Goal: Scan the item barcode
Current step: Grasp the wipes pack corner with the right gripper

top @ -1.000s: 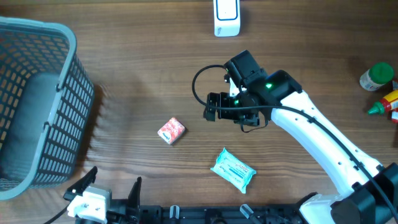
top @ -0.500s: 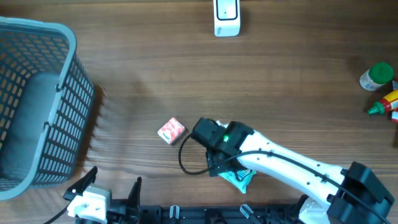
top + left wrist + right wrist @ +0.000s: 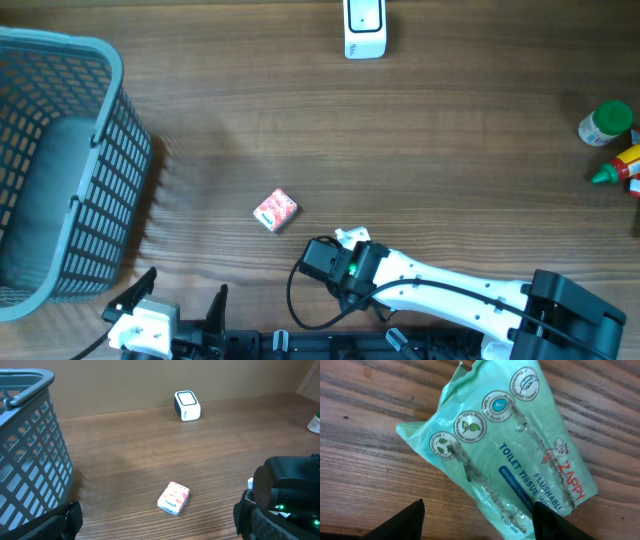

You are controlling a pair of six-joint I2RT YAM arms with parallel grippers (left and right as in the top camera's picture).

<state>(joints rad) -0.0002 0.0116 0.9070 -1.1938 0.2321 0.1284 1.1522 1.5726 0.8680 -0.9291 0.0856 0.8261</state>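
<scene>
A teal packet of flushable toilet tissue (image 3: 505, 445) lies flat on the wooden table, tilted in the right wrist view. My right gripper (image 3: 479, 521) hangs over its lower end, and its two dark fingers (image 3: 402, 522) stand apart on either side, open and not touching it that I can see. In the overhead view the right arm's wrist (image 3: 345, 268) covers the packet. The white barcode scanner (image 3: 364, 28) stands at the table's far edge. My left gripper (image 3: 180, 308) rests open and empty at the near left edge.
A small red-and-white tissue pack (image 3: 276, 210) lies left of the right arm, also in the left wrist view (image 3: 174, 498). A grey basket (image 3: 60, 170) fills the left side. A green-capped bottle (image 3: 608, 124) and a red bottle (image 3: 622, 168) stand at the right edge.
The right arm swung from the table's middle down to the near edge and now sits over the teal packet. Its jaws have narrowed. The left arm has not moved.
</scene>
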